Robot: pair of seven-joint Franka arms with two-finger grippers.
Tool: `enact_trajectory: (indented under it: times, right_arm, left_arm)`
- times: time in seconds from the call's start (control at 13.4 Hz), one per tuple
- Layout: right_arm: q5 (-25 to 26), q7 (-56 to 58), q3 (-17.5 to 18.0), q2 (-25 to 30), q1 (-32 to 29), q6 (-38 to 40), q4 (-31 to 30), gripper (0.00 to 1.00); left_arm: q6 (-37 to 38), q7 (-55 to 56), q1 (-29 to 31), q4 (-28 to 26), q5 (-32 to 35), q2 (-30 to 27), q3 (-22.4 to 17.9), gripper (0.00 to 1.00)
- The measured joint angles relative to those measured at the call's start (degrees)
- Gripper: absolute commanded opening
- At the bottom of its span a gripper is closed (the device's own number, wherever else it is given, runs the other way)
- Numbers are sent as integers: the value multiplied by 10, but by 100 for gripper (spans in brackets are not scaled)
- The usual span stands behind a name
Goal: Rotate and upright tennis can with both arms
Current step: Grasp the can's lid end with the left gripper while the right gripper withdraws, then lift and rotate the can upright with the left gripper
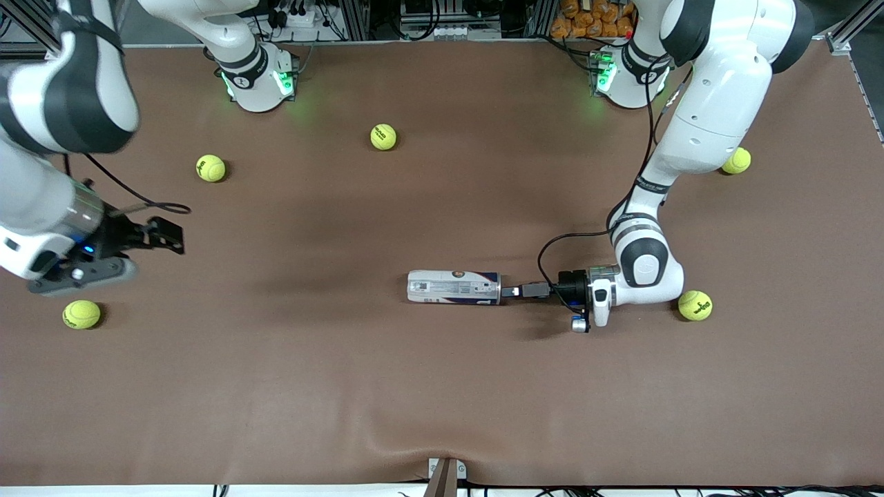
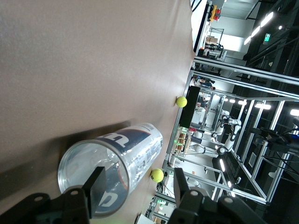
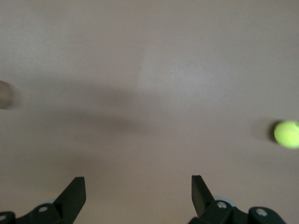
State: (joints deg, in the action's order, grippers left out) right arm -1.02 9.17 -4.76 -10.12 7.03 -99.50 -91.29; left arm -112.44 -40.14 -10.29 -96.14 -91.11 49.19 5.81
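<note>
The tennis can (image 1: pixel 454 287) lies on its side near the middle of the table, white label with a navy band, its long axis running toward the two arms' ends. My left gripper (image 1: pixel 512 291) is low at the can's end on the left arm's side, fingers open, tips right at that end. In the left wrist view the can (image 2: pixel 126 149) points away from my left gripper (image 2: pixel 138 176); one finger (image 2: pixel 96 186) overlaps its clear round end, the other stands beside it. My right gripper (image 1: pixel 169 235) hangs open and empty over bare table at the right arm's end, as its wrist view (image 3: pixel 138 181) shows.
Several yellow-green tennis balls lie about: one (image 1: pixel 695 305) just beside the left wrist, one (image 1: pixel 736 161) by the left arm, one (image 1: pixel 81 314) below the right gripper, two (image 1: pixel 210 168) (image 1: pixel 383 137) nearer the bases. The brown table edge (image 1: pixel 442 476) runs along the front.
</note>
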Motion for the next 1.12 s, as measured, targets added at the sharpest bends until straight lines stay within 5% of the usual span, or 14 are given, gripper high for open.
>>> enact_trajectory:
  times: [0.22, 0.37, 0.75, 1.12]
  right_arm:
    - [0, -19, 0, 38, -25, 49, 0, 100]
    - [0, -37, 0, 58, -35, 83, 0, 100]
    - [0, -68, -3, 75, -47, 150, 21, 100]
    - [0, -71, -16, 105, -69, 190, 32, 100]
  left_arm:
    - [0, -2, -17, 1, -13, 13, 0, 37]
    - [0, -5, -25, 6, -15, 18, 0, 0]
    - [-11, -4, -30, 50, -15, 18, 0, 0]
    - [-102, 84, -85, 116, -5, 10, -1, 0]
